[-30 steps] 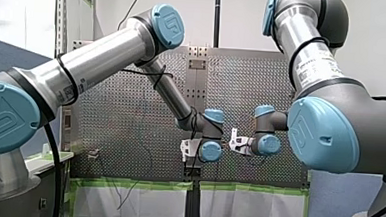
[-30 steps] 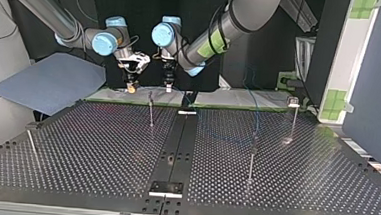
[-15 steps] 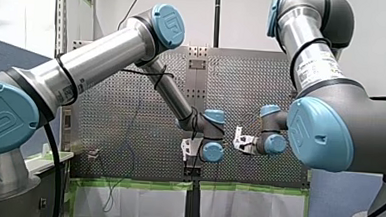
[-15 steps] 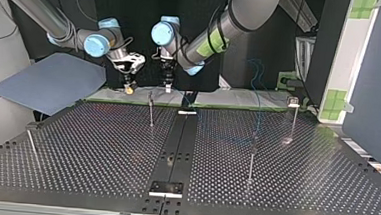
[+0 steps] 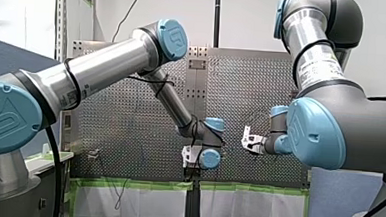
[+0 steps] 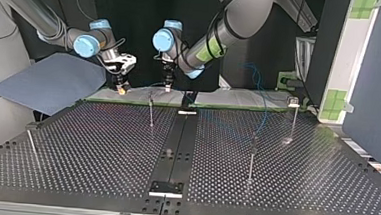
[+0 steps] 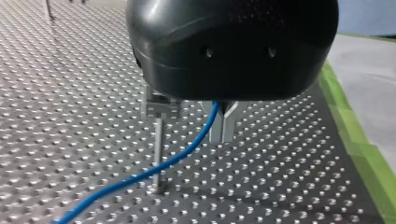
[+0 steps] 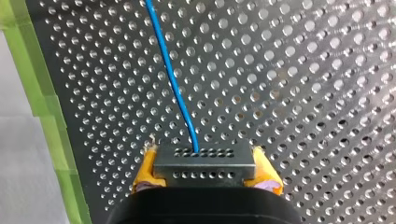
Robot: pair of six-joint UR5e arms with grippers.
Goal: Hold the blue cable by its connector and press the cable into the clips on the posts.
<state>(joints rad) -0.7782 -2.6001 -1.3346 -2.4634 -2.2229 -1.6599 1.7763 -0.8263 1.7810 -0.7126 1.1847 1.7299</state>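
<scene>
In the right wrist view my right gripper (image 8: 205, 173) has its yellow pads (image 8: 145, 171) shut on a grey connector (image 8: 204, 163). The blue cable (image 8: 172, 79) runs out of it over the perforated table. The left wrist view shows my left gripper (image 7: 223, 136) with metal fingers shut on the blue cable (image 7: 187, 154), right beside a clip post (image 7: 159, 122). At the far edge of the table in the top view, my right gripper (image 6: 122, 87) hangs left of my left gripper (image 6: 168, 87). A loop of blue cable (image 6: 262, 99) hangs at that view's right.
Thin clip posts stand on the table in the top view: one near the middle (image 6: 151, 114), one at the right (image 6: 251, 164), one at the far right (image 6: 293, 116) and one at the left edge (image 6: 31, 143). Green tape (image 8: 51, 116) marks the table's edge.
My right gripper has moved toward the top view's left with the connector, away from my left gripper. The cable loop at the top view's right has shifted. My left gripper has dropped slightly.
</scene>
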